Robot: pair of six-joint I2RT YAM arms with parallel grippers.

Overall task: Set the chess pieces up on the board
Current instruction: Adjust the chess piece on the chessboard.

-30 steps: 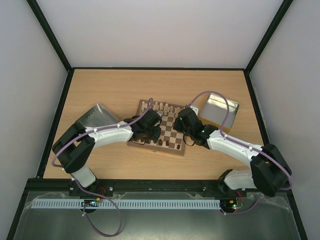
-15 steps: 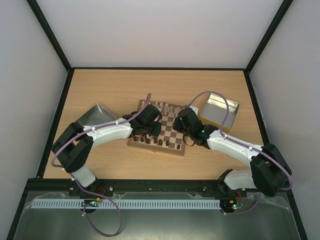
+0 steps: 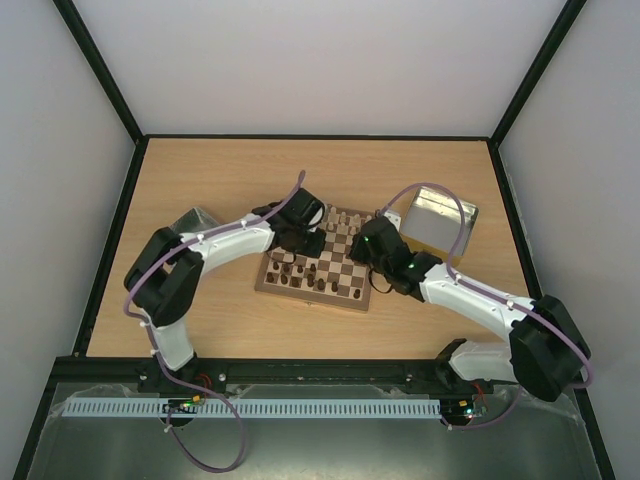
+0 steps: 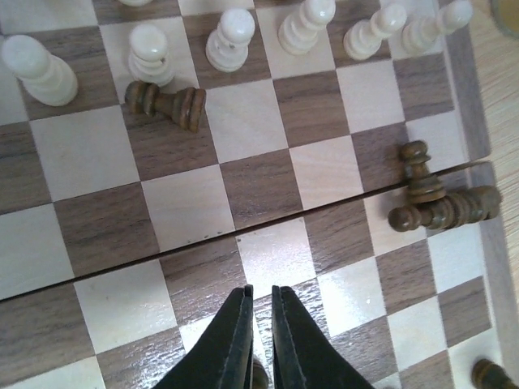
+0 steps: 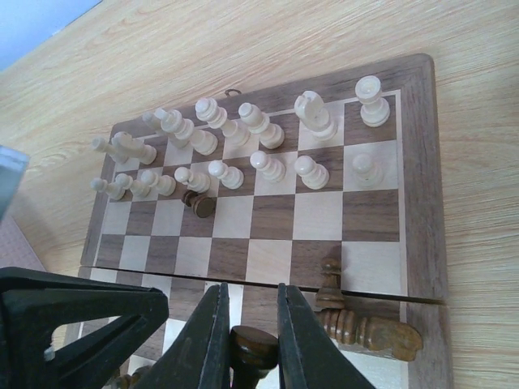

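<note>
Across upper board [image 5: 418, 162], cream pieces [image 5: 312, 112] largely ranked; dark pieces [image 5: 369, 331] toppled, unplaced. Right gripper [image 5: 250, 312] clenching a dark piece [image 5: 253, 347]; left gripper [image 4: 259, 300] pinched together.

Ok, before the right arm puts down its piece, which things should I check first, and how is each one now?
1. Grip of the right gripper on its dark piece: ok, the piece sits between the fingers.
2. The left gripper is free: cannot tell. Its fingers nearly meet, and something dark shows low between them.
3. The dark pawn among the cream pawns is upright: not ok, it lies on its side.
4. The long dark piece near the edge of the board is upright: not ok, it lies flat.
5. Room between the two grippers over the board: ok, they are close but apart.
</note>
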